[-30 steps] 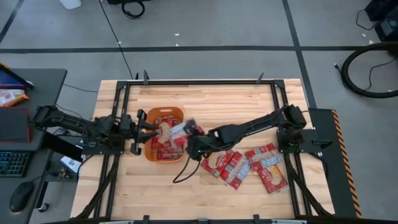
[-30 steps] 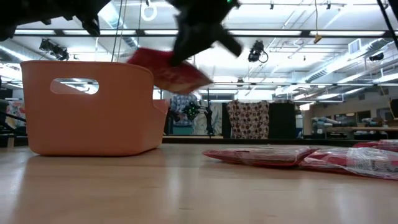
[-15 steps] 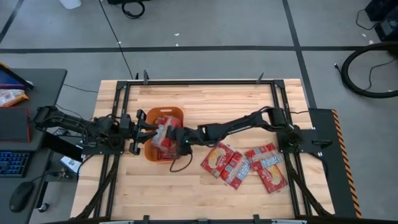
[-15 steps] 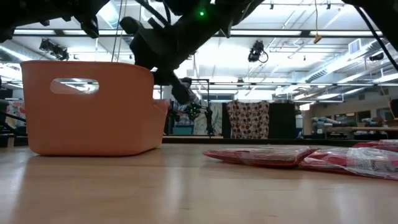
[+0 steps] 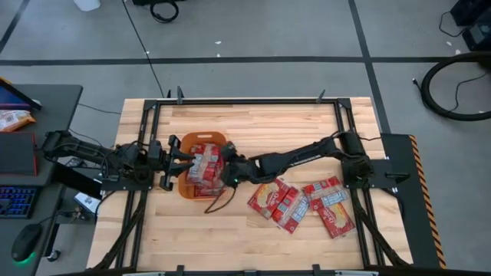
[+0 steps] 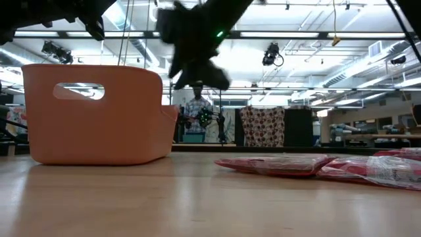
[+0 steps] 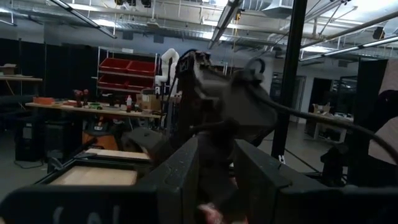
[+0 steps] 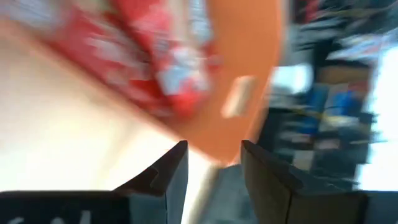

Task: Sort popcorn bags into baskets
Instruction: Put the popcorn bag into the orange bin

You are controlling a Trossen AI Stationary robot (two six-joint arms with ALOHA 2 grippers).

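Several flat red popcorn bags [image 5: 203, 162] are lying in the orange plastic rectangular basket [image 5: 184, 145], left of centre in the high view. About five more red bags [image 5: 303, 201] are waiting on the wooden table [image 5: 261, 123], lower right. The right gripper [image 8: 213, 163] is hovering open and empty beside the basket; the left gripper [image 5: 178, 156] is at the basket's left rim, and I cannot tell its jaws. I judge the sorting is roughly half done.

Bright ceiling strip lights glare in the low view; the right wrist view is smeared by motion blur.
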